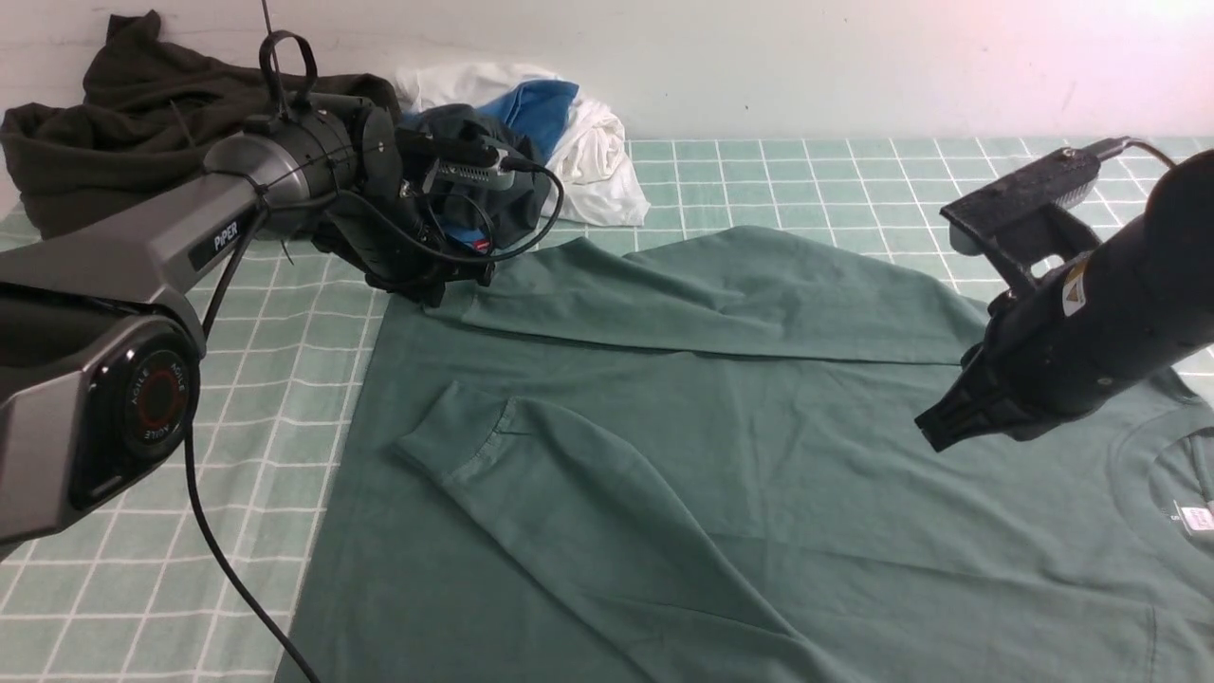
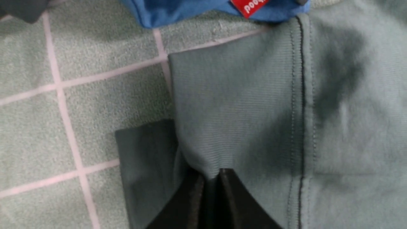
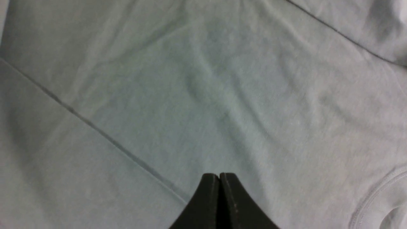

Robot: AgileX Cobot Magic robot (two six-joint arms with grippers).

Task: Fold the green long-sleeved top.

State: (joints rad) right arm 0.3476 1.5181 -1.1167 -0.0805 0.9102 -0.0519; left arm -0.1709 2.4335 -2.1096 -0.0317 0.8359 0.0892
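The green long-sleeved top [image 1: 721, 446] lies spread on the checked mat, neck at the right, both sleeves folded over the body. The near sleeve's cuff [image 1: 450, 432] rests on the body. My left gripper [image 1: 446, 285] is at the top's far left corner, closing on the cuff [image 2: 222, 105] of the far sleeve; the fabric is between the jaws in the left wrist view [image 2: 210, 176]. My right gripper [image 1: 934, 432] hovers above the chest near the neck, shut and empty, with plain green fabric [image 3: 203, 95] below it in the right wrist view [image 3: 218, 175].
A very dark olive garment [image 1: 123, 114] is piled at the back left. A heap of white, blue and navy clothes [image 1: 550, 133] lies behind the left gripper; its blue cloth with a red tag [image 2: 249, 6] touches the top's far edge. The wall stands behind.
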